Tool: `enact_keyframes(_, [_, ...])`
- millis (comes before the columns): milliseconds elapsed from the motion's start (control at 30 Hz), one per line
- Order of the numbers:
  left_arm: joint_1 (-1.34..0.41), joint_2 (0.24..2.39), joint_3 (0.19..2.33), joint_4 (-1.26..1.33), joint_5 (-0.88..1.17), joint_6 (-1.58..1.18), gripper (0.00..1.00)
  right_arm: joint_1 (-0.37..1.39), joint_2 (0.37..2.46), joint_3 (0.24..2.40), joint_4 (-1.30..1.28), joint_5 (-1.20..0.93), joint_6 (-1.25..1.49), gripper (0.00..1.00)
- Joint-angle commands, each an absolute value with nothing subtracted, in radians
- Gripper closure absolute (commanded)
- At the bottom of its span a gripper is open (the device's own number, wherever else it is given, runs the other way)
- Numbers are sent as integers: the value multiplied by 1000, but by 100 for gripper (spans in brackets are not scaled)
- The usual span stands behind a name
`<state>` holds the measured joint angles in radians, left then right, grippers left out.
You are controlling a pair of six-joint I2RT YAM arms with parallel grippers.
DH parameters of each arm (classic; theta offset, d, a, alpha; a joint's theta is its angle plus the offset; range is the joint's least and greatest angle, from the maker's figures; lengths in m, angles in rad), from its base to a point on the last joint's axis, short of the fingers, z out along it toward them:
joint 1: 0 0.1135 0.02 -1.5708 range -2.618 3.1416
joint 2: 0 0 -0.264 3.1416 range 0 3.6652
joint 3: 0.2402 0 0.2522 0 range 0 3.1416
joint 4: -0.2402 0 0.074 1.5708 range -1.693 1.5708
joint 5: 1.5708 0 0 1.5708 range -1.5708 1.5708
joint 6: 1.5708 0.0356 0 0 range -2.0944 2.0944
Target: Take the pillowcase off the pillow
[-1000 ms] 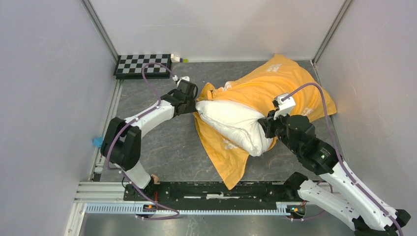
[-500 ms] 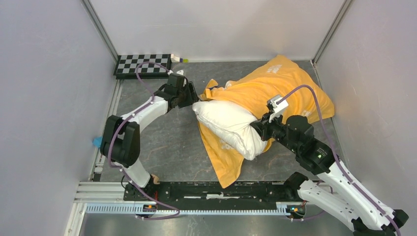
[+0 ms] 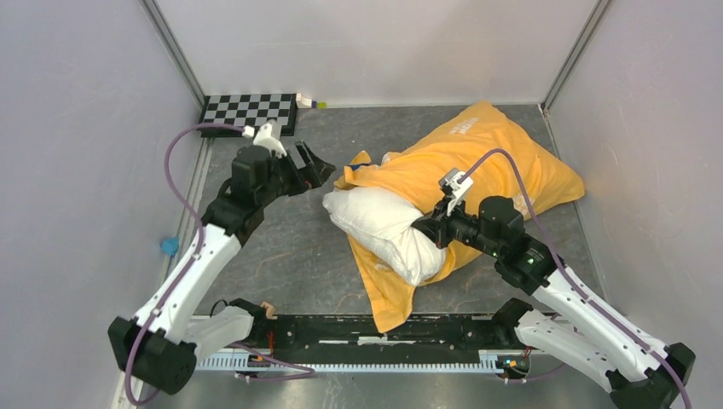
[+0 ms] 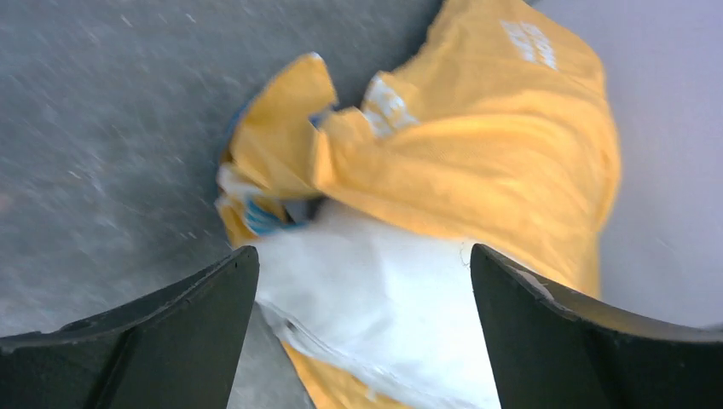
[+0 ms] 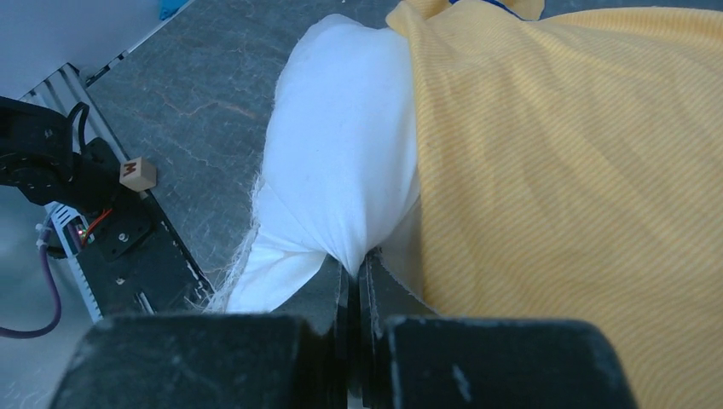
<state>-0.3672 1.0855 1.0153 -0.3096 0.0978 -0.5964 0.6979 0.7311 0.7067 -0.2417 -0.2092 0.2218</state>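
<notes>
The white pillow (image 3: pixel 379 226) sticks out of the orange-yellow pillowcase (image 3: pixel 486 162) toward the near left, and the rest of it is still inside. My right gripper (image 3: pixel 425 228) is shut on a pinch of the pillow's white fabric at its near end. In the right wrist view, the right gripper (image 5: pixel 356 264) holds the pillow (image 5: pixel 341 145) just beside the pillowcase (image 5: pixel 554 170). My left gripper (image 3: pixel 310 164) stands open and apart, left of the pillowcase's mouth. In the left wrist view, the left gripper (image 4: pixel 365 256) frames the pillow (image 4: pixel 384 315) and the pillowcase (image 4: pixel 477 162) from a distance.
A checkerboard (image 3: pixel 247 111) lies at the back left with a small white object (image 3: pixel 309 102) beside it. A small wooden cube (image 5: pixel 137 174) sits on the black rail (image 3: pixel 358 328) at the near edge. Grey walls close in on three sides.
The left gripper has opened, let go of the pillowcase's edge and risen. The right gripper, still shut, has drawn the pillow leftward.
</notes>
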Motion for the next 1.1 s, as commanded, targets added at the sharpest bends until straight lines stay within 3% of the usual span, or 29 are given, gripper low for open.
enact_keyframes(0, [-416, 941, 906, -355, 257, -783, 0, 700, 768, 700, 9, -333, 283, 99])
enact_keyframes(200, [-529, 750, 781, -345, 188, -928, 0, 733, 867, 651, 216, -380, 386, 100])
enact_keyframes(400, [-548, 729, 714, -346, 201, -989, 0, 907, 1040, 801, 186, -285, 311, 97])
enact_keyframes(433, [-548, 735, 708, -347, 207, -991, 0, 918, 1070, 826, 174, -287, 303, 93])
enact_keyframes(467, [-549, 739, 705, -347, 215, -992, 0, 928, 1094, 857, 150, -284, 294, 81])
enact_keyframes(567, [-557, 735, 697, -345, 236, -994, 0, 936, 1125, 900, 57, -216, 278, 37])
enact_keyframes(700, [-602, 701, 663, -345, 208, -1030, 0, 936, 1040, 835, 5, -57, 254, 4])
enact_keyframes(1067, [-715, 710, 599, -344, 91, -1058, 0, 936, 881, 782, -181, 183, 191, 2])
